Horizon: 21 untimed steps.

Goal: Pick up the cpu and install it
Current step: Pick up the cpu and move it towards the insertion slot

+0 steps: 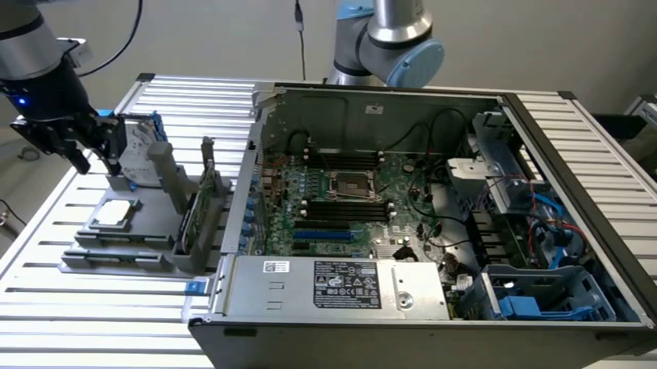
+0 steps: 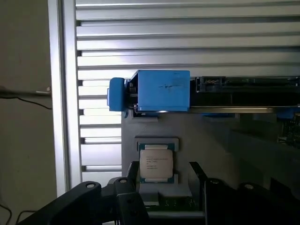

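Note:
The cpu (image 1: 115, 213), a small square chip with a pale metal top, lies flat in a grey holder (image 1: 123, 238) on the slatted table at the exterior view's left. My gripper (image 1: 92, 157) hangs above the holder, well clear of the chip, jaws open and empty. In the wrist view the cpu (image 2: 156, 162) sits in its recess, seen between my two black fingers (image 2: 132, 172), and my gripper (image 2: 164, 168) touches nothing. The motherboard's socket (image 1: 349, 184) sits in the middle of the open computer case (image 1: 534, 138).
A silver hard drive in a blue frame (image 1: 138, 154) stands upright just behind the cpu, close to my fingers; its blue frame (image 2: 161, 90) shows in the wrist view. A green circuit card stands on edge in the holder, beside the case. A second arm (image 1: 395, 38) rises behind the case.

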Tool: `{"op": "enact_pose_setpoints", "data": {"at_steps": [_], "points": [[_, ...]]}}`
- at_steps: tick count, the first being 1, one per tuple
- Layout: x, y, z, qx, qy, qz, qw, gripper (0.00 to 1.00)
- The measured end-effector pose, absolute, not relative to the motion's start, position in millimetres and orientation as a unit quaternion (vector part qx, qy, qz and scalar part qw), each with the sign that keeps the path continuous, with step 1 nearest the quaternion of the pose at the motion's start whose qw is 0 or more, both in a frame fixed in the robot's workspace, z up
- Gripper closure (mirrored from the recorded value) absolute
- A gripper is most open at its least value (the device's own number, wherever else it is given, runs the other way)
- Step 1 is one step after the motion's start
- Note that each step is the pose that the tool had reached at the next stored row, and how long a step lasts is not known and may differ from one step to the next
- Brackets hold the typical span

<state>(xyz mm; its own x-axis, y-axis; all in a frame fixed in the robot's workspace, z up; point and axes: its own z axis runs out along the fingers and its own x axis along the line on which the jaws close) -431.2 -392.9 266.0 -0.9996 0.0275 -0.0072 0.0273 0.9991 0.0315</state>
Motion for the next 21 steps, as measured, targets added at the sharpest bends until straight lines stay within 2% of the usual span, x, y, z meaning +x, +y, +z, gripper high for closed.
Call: {"op": "enact_pose_setpoints", "data": {"at_steps": [21], "points": [[-428,-406,228,-0.001,1.000,0.016,0.004,0.46]]}}
